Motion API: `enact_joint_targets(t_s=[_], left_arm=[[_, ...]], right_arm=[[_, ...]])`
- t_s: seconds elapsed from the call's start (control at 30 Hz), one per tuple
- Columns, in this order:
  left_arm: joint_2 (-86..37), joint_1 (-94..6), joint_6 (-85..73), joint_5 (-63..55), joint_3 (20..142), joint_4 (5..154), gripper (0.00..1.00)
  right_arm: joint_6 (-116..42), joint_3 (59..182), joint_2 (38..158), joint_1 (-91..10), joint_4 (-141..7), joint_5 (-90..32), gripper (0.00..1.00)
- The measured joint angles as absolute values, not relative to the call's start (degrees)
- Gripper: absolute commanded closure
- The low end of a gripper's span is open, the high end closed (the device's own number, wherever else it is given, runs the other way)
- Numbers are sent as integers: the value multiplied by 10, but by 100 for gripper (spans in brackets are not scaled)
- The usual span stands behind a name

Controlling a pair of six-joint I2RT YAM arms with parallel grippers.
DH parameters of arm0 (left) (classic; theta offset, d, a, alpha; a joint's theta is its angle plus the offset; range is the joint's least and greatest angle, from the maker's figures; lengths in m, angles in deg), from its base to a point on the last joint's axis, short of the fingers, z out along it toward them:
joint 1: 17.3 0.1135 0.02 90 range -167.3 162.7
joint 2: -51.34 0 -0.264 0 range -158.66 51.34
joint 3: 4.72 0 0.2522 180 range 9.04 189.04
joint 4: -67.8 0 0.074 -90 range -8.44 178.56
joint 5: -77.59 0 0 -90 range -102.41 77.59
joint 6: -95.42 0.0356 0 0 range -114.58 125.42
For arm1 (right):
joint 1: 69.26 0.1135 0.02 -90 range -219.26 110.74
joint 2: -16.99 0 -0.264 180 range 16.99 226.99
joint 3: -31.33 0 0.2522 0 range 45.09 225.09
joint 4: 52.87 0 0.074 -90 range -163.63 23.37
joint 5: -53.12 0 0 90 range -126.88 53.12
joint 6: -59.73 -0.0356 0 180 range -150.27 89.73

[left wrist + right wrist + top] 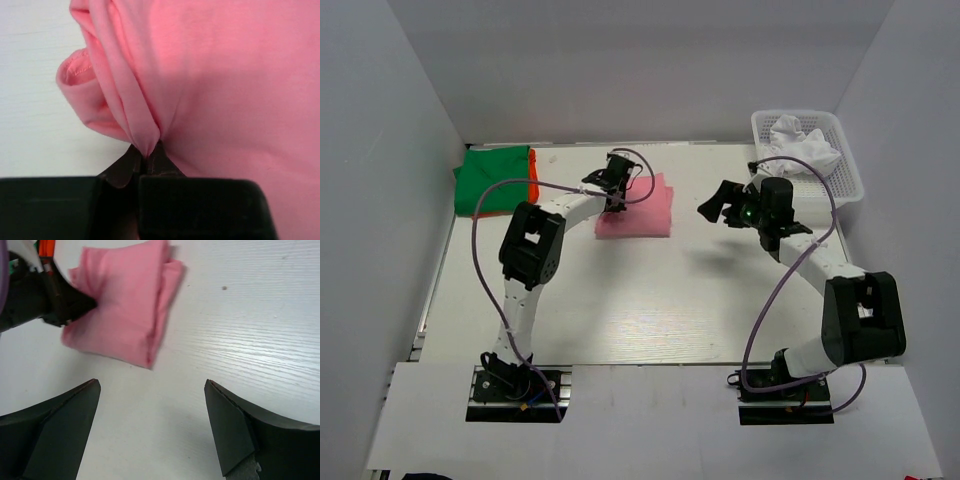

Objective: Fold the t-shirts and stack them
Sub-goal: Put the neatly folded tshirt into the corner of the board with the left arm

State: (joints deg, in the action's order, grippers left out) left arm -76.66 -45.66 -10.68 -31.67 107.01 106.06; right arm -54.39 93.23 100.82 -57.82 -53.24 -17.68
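The green t-shirt (492, 180) hides the orange t-shirt (533, 178) except 1 strip.

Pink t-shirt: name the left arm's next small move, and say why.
Probably a slight lift, ready to carry it to the green t-shirt. The left fingers are shut on a pinch of cloth at the edge of the pink t-shirt, which lies folded on the table, apart from the green one.

Bright even light, soft shadows (faint) on the table (650, 310), left wrist close-up slightly blurred
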Motion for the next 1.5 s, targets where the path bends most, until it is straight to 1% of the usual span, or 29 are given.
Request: enact_joint_targets(t_s=[0.13,0.2,0.37,0.57,0.77,1.0,1.23,1.4,1.5], left_arm=[[-692,-434,-21,-390,977,1029,100],[-654,-421,25,-416,949,1012,100],[-577,-390,120,-449,923,956,100],[-534,-344,208,-438,920,909,100],[-535,-296,262,-427,945,917,100],[-573,-247,276,-426,1057,950,100],[-593,-210,267,-417,1069,968,100],[-633,-187,250,-415,1073,972,100],[-670,-170,242,-416,1098,982,100]], right_arm=[[-536,910,980,-580,-534,-212,10],[-532,903,971,-580,-535,-225,10],[-522,902,966,-580,-538,-246,10],[-515,902,965,-580,-541,-252,10],[-508,907,967,-580,-563,-252,10],[-508,930,979,-580,-574,-250,10],[-508,950,987,-580,-577,-243,10],[-507,960,995,-580,-581,-243,10],[-507,964,996,-580,-589,-243,10]])
